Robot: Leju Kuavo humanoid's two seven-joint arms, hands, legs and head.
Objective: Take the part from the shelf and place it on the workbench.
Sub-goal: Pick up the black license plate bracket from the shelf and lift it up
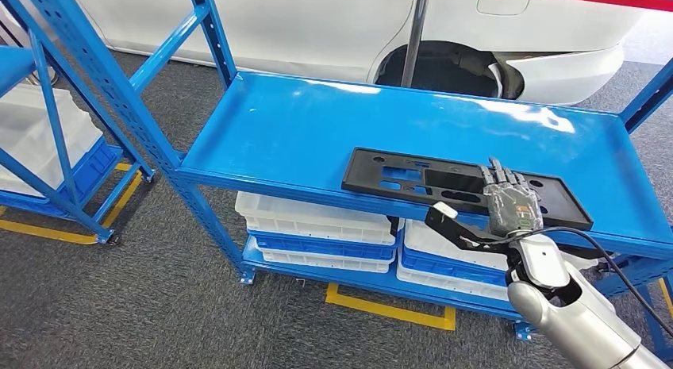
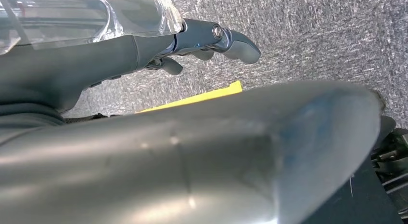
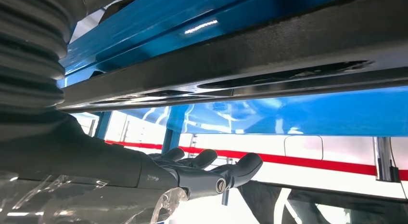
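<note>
1. The right hand [image 1: 512, 201] lies over the near edge of the black part [image 1: 413, 174], fingers stretched forward and apart above it; it has nothing gripped yet, as far as the head view shows.
2. The part lies flat on the top level of the blue shelf [image 1: 301, 123], towards the shelf's right end, with its near edge along the shelf's front lip.
3. The left hand [image 2: 211, 41] hangs over the grey floor [image 2: 312, 36], its fingers open and nearly straight with nothing in them.
4. The step in hand looks like the grasp. To do it well, the right hand should get its thumb under the part's near edge and its fingers on top, closing evenly so the long flat piece does not tip or skid back across the smooth shelf. A lift straight up past the front lip seems safest.
5. The head view gives the part's whole outline and its cut-outs; the right wrist view shows the part's edge [image 3: 231, 74] close up against the shelf, and the thumb [image 3: 240, 168] standing free of it.
6. Below the shelf's top level sit white bins [image 1: 317, 218]; behind the shelf stands a white car [image 1: 333, 20].
</note>
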